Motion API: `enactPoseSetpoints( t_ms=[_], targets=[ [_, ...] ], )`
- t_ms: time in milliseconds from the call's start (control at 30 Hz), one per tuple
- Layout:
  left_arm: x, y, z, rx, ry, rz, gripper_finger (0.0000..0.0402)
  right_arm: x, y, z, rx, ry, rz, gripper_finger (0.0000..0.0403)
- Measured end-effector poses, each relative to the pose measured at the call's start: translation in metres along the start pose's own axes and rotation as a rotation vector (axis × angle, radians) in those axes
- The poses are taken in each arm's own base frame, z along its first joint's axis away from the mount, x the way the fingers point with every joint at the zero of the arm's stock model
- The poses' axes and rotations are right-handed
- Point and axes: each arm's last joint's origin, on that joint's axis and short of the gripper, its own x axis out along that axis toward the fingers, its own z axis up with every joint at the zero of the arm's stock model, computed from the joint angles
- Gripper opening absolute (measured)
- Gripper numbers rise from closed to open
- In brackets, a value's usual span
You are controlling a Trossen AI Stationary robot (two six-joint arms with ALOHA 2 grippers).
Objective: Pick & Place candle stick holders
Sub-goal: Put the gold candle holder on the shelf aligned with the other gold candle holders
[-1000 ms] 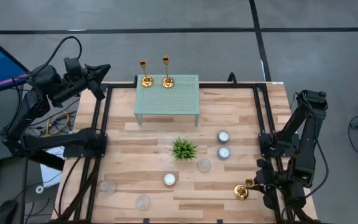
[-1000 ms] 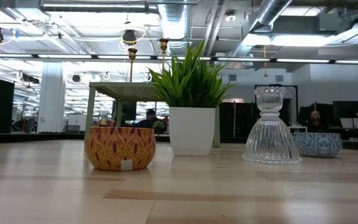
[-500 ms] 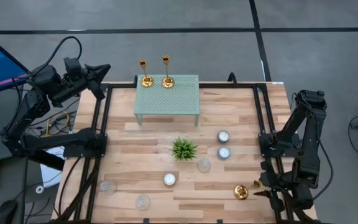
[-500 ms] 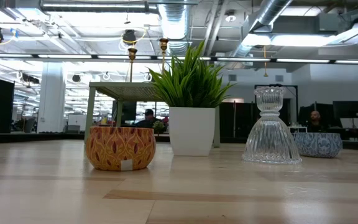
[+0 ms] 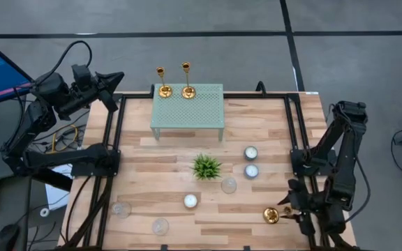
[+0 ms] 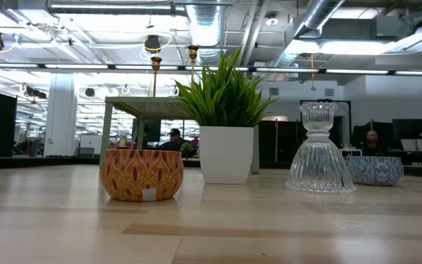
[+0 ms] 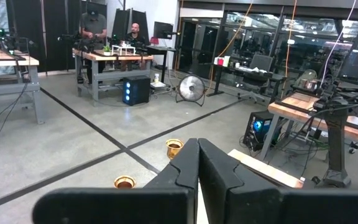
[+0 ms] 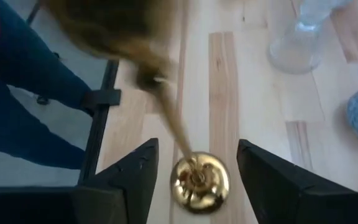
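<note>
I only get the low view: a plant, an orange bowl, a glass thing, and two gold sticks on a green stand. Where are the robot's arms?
Observer: From above, the right gripper sits at the near right corner of the table, beside a third gold candle stick holder.
Operator: Is it holding that one?
Observer: No. Its wrist view shows the fingers open, one on each side of the round base.
Operator: And the other arm?
Observer: The left gripper waits off the far left corner, shut on nothing.

The candlestick's (image 8: 194,174) top cup is blurred in the right wrist view.
</note>
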Motion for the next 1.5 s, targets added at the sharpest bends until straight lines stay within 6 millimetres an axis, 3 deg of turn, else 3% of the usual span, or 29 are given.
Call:
enactPoseSetpoints(
  t_ms=[433,667,900,1067,1267,1500],
  targets=[
    [0.0,0.0,0.0,0.0,-0.002,0.0,0.0007,0.002,0.003,0.004,0.003,-0.021,0.027,0.0195],
    [0.0,0.0,0.0,0.0,-0.002,0.0,0.0007,0.011,0.004,-0.003,0.073,-0.064,0.097,0.0134],
    [0.0,0.0,0.0,0.0,-0.002,0.0,0.0007,0.014,0.001,-0.001,0.069,-0.09,0.058,0.0024],
    [0.0,0.0,0.0,0.0,-0.003,0.0,0.0007,0.015,-0.001,0.001,0.083,-0.096,0.047,0.0012],
    [0.0,0.0,0.0,0.0,-0.003,0.0,0.0007,0.012,-0.019,0.026,0.042,-0.07,-0.096,0.0005],
    [0.0,0.0,0.001,-0.001,-0.007,-0.001,0.0007,-0.031,-0.071,0.087,0.021,-0.188,-0.332,0.0003]
  ],
)
